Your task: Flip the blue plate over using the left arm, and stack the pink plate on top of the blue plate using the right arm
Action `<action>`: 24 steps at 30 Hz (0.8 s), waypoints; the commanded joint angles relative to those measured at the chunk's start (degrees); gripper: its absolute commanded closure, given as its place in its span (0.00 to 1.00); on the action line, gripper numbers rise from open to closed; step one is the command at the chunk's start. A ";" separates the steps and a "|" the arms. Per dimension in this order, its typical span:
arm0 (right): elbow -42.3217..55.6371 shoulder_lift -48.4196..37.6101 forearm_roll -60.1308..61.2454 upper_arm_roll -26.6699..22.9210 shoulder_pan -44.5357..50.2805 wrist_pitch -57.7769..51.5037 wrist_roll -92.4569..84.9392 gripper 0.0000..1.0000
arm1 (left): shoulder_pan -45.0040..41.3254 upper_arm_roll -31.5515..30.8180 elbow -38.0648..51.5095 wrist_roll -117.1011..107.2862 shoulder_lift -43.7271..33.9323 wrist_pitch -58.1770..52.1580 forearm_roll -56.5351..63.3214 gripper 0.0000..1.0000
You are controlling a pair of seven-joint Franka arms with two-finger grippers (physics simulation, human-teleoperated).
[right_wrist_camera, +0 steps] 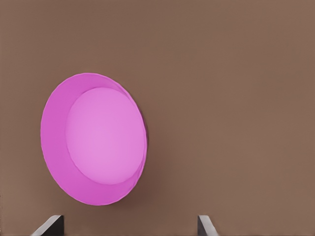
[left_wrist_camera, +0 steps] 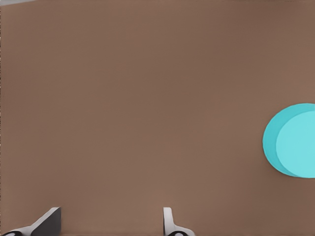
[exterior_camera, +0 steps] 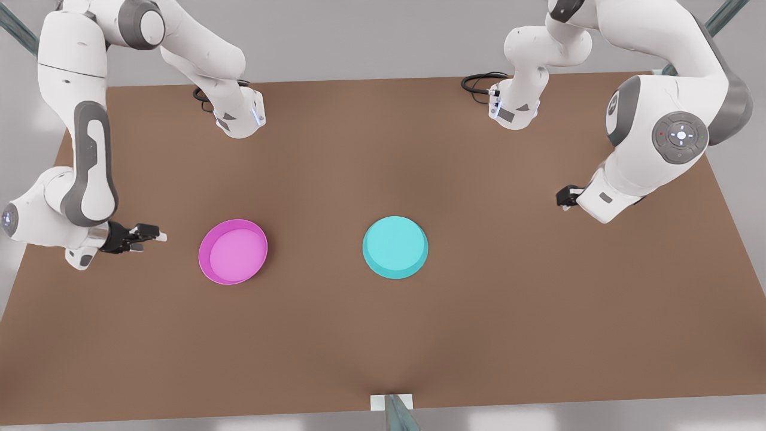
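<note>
Blue plate (exterior_camera: 395, 247) beside pink plate (exterior_camera: 233, 251) mid-table — left tool (left_wrist_camera: 110, 223), right tool (right_wrist_camera: 129, 225) unclenched, apart.

A flat, matte brown rectangular table (exterior_camera: 383, 335) carried everything; on it a round, shallow magenta-pink plate (exterior_camera: 233, 251) sat open side up toward the front view's left; a round cyan-turquoise plate (exterior_camera: 395, 247) of the same size lay well apart to its right, flat bottom facing up; two white arm bases (exterior_camera: 239, 117) stood at the far edge.
</note>
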 commanded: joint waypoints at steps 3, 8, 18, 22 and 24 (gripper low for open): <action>-2.46 2.68 0.10 0.00 0.36 7.42 -6.81 0.00 | -0.13 0.00 -0.01 0.19 -0.08 -0.09 0.50 0.00; -6.51 6.55 6.25 0.35 4.48 14.72 -7.78 0.00 | -0.05 0.44 -0.09 0.19 0.27 0.09 0.59 0.00; -8.26 10.51 9.50 0.35 6.33 20.08 -13.58 0.12 | -0.05 0.44 -0.36 0.19 0.71 0.18 1.03 0.00; -7.91 11.39 9.50 0.35 6.51 21.04 -14.37 0.32 | -0.05 0.44 -0.36 0.19 0.79 0.18 1.11 0.00; -8.09 11.39 9.50 0.35 6.51 21.31 -14.28 0.34 | -0.05 0.44 -0.36 0.19 0.79 0.26 1.11 0.00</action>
